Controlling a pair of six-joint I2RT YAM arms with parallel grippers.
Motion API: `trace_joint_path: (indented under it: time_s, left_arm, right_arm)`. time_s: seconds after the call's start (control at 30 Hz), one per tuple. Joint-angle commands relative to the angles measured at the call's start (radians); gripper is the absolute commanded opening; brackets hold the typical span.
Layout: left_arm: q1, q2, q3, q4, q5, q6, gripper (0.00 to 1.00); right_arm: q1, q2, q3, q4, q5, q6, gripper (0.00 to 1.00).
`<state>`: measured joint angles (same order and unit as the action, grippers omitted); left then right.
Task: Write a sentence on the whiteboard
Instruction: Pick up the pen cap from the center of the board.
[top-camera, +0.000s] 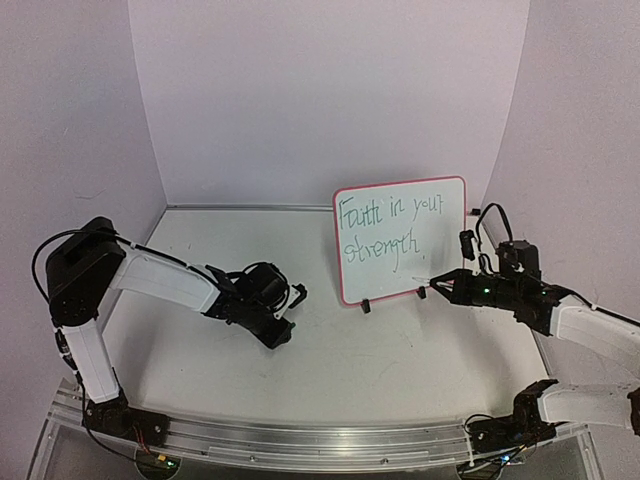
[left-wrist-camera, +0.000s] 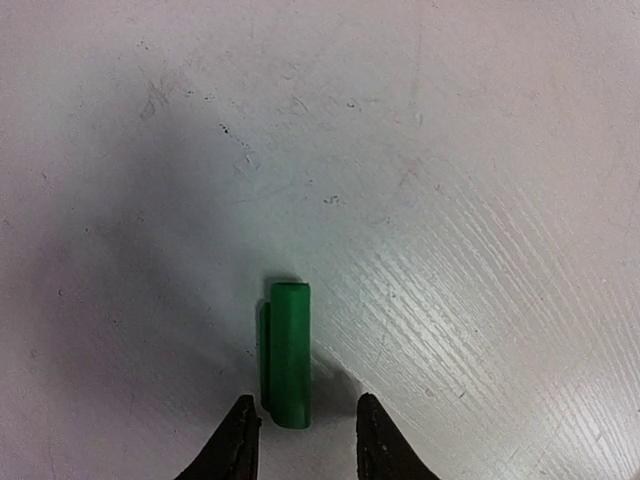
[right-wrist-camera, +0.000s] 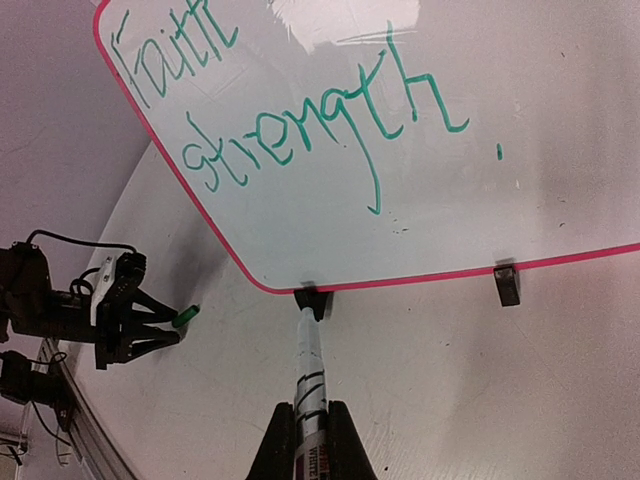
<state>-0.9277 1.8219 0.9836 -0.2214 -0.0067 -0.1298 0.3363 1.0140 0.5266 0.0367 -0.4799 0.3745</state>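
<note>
The whiteboard (top-camera: 445, 262) (right-wrist-camera: 450, 225) stands upright on two black feet at the right of the back. The sentence (top-camera: 392, 232) (right-wrist-camera: 310, 125) is written on it in green, in two lines: "Faith in your strength". My right gripper (top-camera: 436, 290) (right-wrist-camera: 313, 410) is shut on a white marker (right-wrist-camera: 311, 355), whose tip points at the board's lower edge, below the writing and off the surface. A green cap (left-wrist-camera: 287, 352) (right-wrist-camera: 186, 316) lies on the table. My left gripper (top-camera: 283, 335) (left-wrist-camera: 300, 415) hangs over it, open, with a finger on each side of the cap's near end and a gap on the right side only.
White walls close in the table (top-camera: 350, 370) at the back and on both sides. An aluminium rail (top-camera: 300, 440) with both arm bases runs along the near edge. One of the board's black feet (right-wrist-camera: 507, 285) stands on the marker's line.
</note>
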Motion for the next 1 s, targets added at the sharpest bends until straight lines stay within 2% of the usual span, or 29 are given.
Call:
trace_joint_path:
  time_s: [0.0, 0.17, 0.4, 0.67, 0.97]
  left_arm:
    - [-0.016, 0.030, 0.050, -0.066, -0.082, 0.004, 0.32]
    - [-0.026, 0.047, 0.069, -0.072, -0.080, 0.020, 0.31]
    - [-0.028, 0.072, 0.086, -0.076, -0.067, 0.041, 0.24]
    - [-0.028, 0.061, 0.063, -0.050, -0.056, 0.046, 0.00]
    - [-0.019, -0.042, 0.091, -0.095, -0.021, 0.046, 0.00]
  right_arm:
    - [-0.002, -0.017, 0.000, 0.020, 0.015, 0.004, 0.00]
    - [-0.001, -0.012, 0.001, 0.020, 0.009, -0.003, 0.00]
    - [-0.001, -0.009, 0.010, 0.015, 0.004, -0.004, 0.00]
    - [0.000, -0.055, 0.067, -0.074, 0.206, 0.046, 0.00]
    - [-0.007, -0.007, 0.215, -0.196, 0.265, -0.013, 0.00]
